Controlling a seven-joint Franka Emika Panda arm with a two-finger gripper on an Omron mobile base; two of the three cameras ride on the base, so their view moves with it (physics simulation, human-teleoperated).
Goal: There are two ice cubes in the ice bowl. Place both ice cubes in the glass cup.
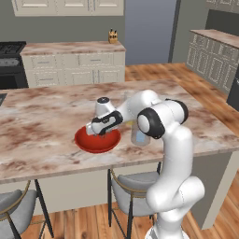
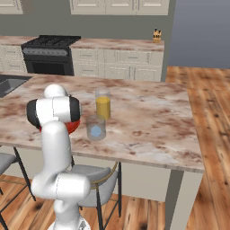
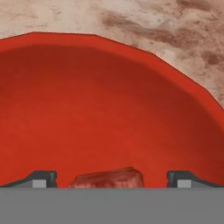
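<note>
Left base view: island counter [image 1: 46, 121] with a brown-veined marble top runs across the frame; white arm [image 1: 172, 158] rises at lower right and reaches left over the counter's near edge. Two stools [image 1: 133, 189] stand under that edge. Back wall carries white cabinets, a black stove [image 1: 10, 63] at far left and a knife block [image 1: 112, 36] on the rear worktop.

Bowl [image 1: 98, 142] — red, wide, shallow — sits close to the counter's near edge, roughly mid-length. Gripper [image 1: 95, 132] is down inside it, pointing at the bowl floor.

Right base view: arm's elbow hides most of the bowl; a red sliver [image 2: 74, 126] shows beside it. Sink [image 2: 9, 83] is set in the counter's far left corner. Tall glass [image 2: 103, 103] with orange liquid stands just behind the cup [image 2: 95, 127], a short clear tumbler near the same near edge, just beside the bowl on its right. Pale blue cube [image 2: 95, 131] lies inside the cup, at its bottom.

Hand view: red bowl wall [image 3: 109, 100] rises ahead, marble beyond its rim. Fingertips [image 3: 41, 178] stand at the two sides, spread wide, with nothing gripped. Reddish-brown cube [image 3: 109, 178] lies on the bowl floor between them — clear gap to each tip, not touching either. Its lower part is cut off at the frame bottom.
</note>
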